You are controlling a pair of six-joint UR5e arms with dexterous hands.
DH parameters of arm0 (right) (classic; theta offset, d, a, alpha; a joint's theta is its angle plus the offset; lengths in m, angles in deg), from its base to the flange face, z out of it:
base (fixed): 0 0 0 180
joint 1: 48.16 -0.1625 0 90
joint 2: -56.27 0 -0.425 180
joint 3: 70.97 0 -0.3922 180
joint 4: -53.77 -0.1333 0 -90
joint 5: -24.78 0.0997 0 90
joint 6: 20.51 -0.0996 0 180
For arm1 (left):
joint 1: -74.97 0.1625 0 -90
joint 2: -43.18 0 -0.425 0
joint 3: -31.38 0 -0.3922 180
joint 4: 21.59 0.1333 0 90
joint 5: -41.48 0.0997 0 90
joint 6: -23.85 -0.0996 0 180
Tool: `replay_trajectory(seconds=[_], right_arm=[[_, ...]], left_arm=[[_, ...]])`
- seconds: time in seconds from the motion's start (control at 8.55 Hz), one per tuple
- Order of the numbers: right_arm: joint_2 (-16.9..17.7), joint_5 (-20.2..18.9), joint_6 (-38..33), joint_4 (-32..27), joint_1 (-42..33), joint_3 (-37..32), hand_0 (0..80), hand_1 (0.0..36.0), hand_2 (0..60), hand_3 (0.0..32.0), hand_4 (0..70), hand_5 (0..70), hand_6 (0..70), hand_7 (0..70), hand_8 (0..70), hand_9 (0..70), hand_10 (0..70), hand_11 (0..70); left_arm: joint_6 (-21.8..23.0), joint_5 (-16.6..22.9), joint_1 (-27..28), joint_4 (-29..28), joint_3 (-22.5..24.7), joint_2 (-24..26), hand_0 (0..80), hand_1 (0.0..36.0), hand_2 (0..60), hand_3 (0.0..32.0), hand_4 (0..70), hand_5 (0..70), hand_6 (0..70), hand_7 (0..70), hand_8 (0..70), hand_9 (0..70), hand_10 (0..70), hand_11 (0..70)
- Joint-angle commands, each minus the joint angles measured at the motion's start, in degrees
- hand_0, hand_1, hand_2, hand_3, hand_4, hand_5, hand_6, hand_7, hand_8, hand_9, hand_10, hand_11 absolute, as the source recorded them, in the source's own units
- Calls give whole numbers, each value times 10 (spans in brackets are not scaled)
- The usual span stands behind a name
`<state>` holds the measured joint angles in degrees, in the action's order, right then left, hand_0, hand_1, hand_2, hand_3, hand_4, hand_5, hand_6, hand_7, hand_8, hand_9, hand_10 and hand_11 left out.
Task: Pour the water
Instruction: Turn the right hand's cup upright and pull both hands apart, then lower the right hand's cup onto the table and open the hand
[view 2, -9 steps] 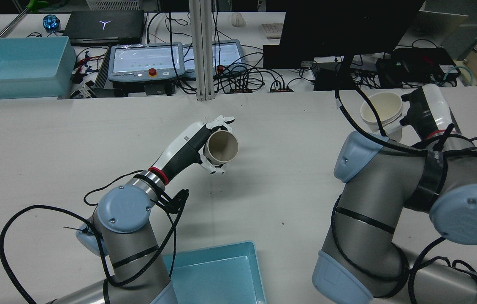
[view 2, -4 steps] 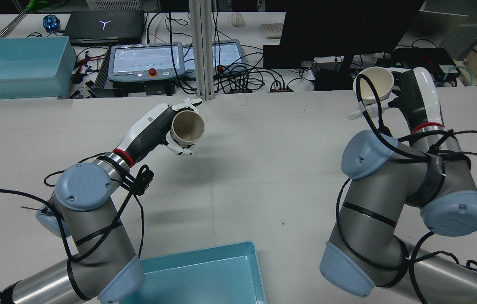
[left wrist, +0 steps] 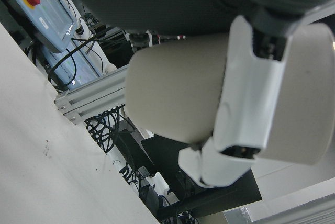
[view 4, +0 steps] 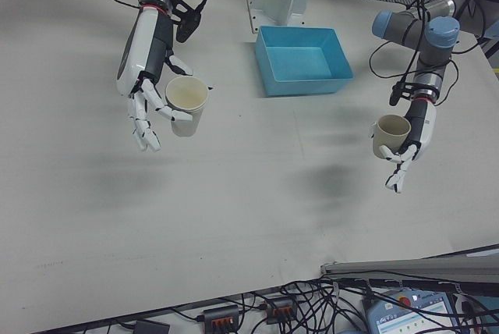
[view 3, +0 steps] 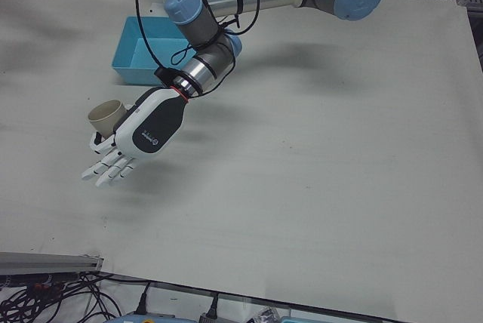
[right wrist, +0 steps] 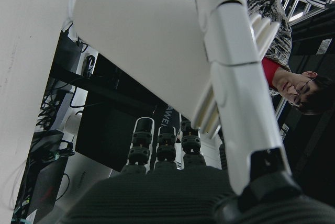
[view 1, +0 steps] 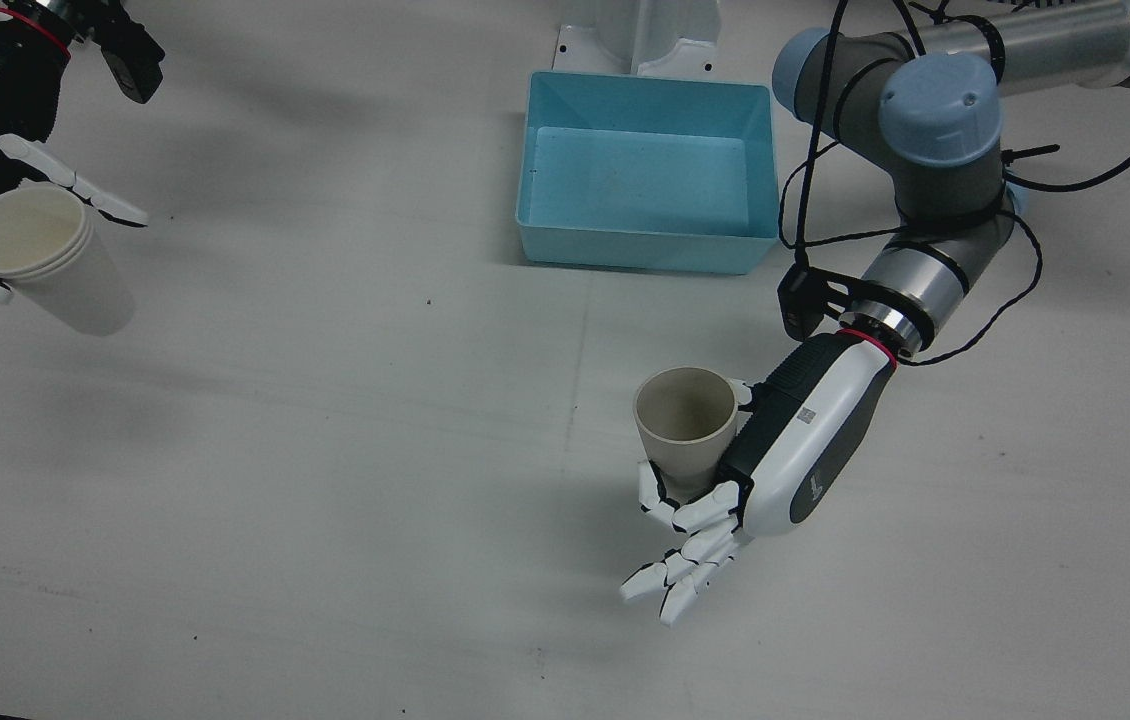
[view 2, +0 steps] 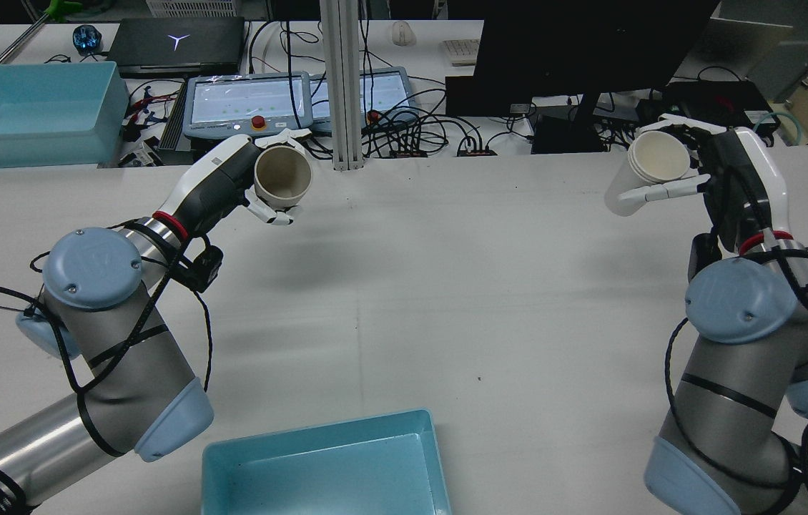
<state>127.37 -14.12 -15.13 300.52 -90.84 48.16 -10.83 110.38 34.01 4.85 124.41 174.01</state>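
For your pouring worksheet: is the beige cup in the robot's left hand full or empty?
Empty, as far as the views show: the front view looks into the beige cup in the left hand and shows only a bare, dry-looking inside.

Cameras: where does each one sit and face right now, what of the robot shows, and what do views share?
Front: overhead; both hands, teal bin.
Rear: high behind; left hand, right hand.
Left-front: left arm, beige cup.
Right-front: both arms, white cup.
Left hand view: fingers around the beige cup.
Right hand view: fingers on the white cup, a person behind.
Front and rear share both cups and the bin.
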Motion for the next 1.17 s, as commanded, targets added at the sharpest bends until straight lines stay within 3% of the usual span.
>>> replay_trajectory(seconds=[0.0,0.23,0.35,0.47,0.58,0.7,0.82,0.94,1.05], right_arm=[[80,-87,50,-226,-30,1,766,214,0,0,636,369,232,195,139,137,148,232],[104,-157,56,-255,-88,8,762,208,0,0,657,373,238,201,143,132,124,195],[154,-198,57,-334,-108,6,734,202,0,0,626,355,227,193,141,129,119,189],[254,-225,57,-467,-111,0,686,191,0,0,508,311,189,165,132,122,119,190],[312,-228,56,-537,-128,-6,673,186,0,0,481,298,184,162,132,123,117,187],[340,-277,56,-546,-167,-16,673,182,0,0,506,299,197,176,142,133,118,187],[340,-354,57,-559,-232,-57,681,187,0,0,506,297,194,172,138,128,112,179],[339,-407,58,-629,-287,-124,668,187,0,0,470,287,177,156,129,117,107,172],[335,-447,57,-735,-333,-213,648,184,0,0,399,265,154,140,126,113,107,172]], left_arm=[[80,11,-52,-42,17,-80,751,360,551,0,353,700,118,113,47,29,45,95],[83,53,-90,-81,22,-128,759,360,560,0,349,700,115,113,46,28,43,92],[87,55,-97,-109,27,-166,759,360,554,0,351,700,117,114,47,28,43,93],[96,55,-99,-131,28,-194,749,360,551,0,345,700,113,112,45,27,43,93],[100,56,-107,-145,29,-210,764,360,546,0,346,700,112,112,45,26,44,93],[100,56,-112,-159,27,-224,768,360,547,0,345,700,111,112,45,27,44,94],[101,56,-111,-179,26,-245,762,360,548,0,348,700,113,112,45,26,44,93],[101,56,-110,-192,23,-267,753,360,553,0,353,700,116,114,46,28,44,94],[101,56,-114,-205,22,-287,751,360,553,0,357,700,117,115,47,29,45,95]])
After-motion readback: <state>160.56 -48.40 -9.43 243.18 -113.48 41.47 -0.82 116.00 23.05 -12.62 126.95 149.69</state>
